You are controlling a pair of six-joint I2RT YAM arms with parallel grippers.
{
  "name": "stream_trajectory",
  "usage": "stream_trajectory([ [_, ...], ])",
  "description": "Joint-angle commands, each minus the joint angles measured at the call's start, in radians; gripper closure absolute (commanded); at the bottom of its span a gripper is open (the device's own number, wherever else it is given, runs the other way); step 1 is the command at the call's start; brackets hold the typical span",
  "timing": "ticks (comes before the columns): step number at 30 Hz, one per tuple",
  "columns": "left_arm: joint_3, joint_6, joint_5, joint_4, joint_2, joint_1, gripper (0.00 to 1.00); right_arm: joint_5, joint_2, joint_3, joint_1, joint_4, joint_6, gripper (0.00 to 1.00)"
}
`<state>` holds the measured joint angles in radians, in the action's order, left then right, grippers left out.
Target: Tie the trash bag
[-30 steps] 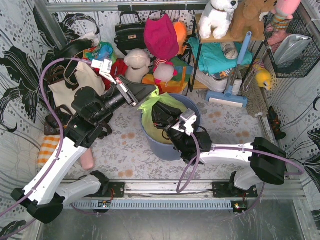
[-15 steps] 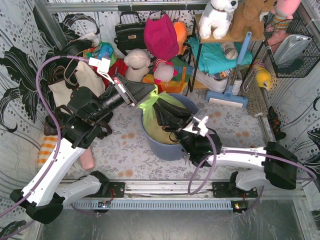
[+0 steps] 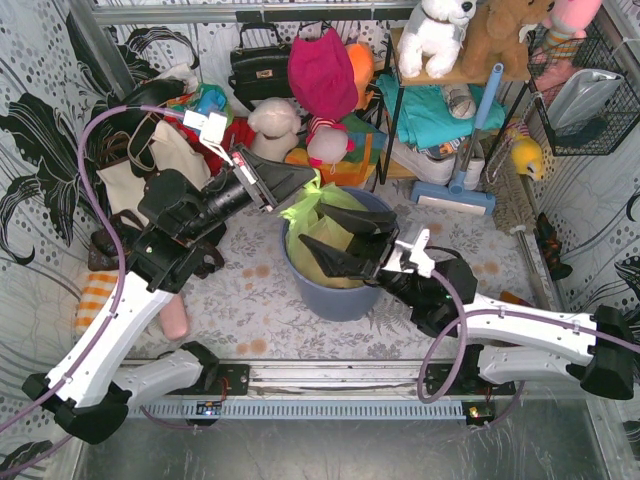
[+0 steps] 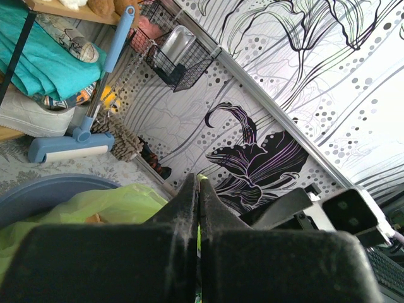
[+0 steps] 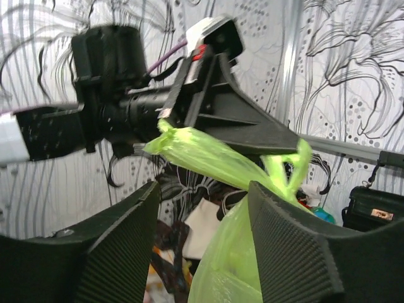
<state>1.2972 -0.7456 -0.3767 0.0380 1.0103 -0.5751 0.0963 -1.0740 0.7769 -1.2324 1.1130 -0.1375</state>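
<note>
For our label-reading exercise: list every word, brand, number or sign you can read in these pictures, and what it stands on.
No legible text in any view.
Metal plate on the black handbag: too blurred to read.
Trash bag: no print visible.

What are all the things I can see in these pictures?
trash bag: one, lime green, inside the bin
bin: one, blue-grey, in the middle
handbag: one, black, at the back
plush dog: one, white, top of the shelf
teddy bear: one, brown, beside the plush dog
cloth: one, teal, under the plush dog
mop: one, blue, leaning on the shelf
wire basket: one, black, on the right wall
tote bag: one, cream, back left
left gripper: one, black, shut on the trash bag's handle strip
right gripper: one, black, open over the bin
</note>
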Motion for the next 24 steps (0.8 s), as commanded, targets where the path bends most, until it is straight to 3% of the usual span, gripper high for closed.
stream_trajectory([
  [1, 0.037, -0.008, -0.038, -0.074, 0.007, 0.0, 1.0, -0.153, 0.005, 0.104, -0.004, -0.21, -0.143, 0.4],
  [16, 0.034, -0.018, -0.039, -0.077, 0.003, 0.0, 1.0, -0.149, -0.015, 0.206, -0.005, -0.258, -0.419, 0.37],
  [24, 0.029, -0.02, -0.045, -0.088, 0.0, 0.0, 1.0, -0.043, -0.065, 0.245, -0.004, -0.216, -0.519, 0.47],
])
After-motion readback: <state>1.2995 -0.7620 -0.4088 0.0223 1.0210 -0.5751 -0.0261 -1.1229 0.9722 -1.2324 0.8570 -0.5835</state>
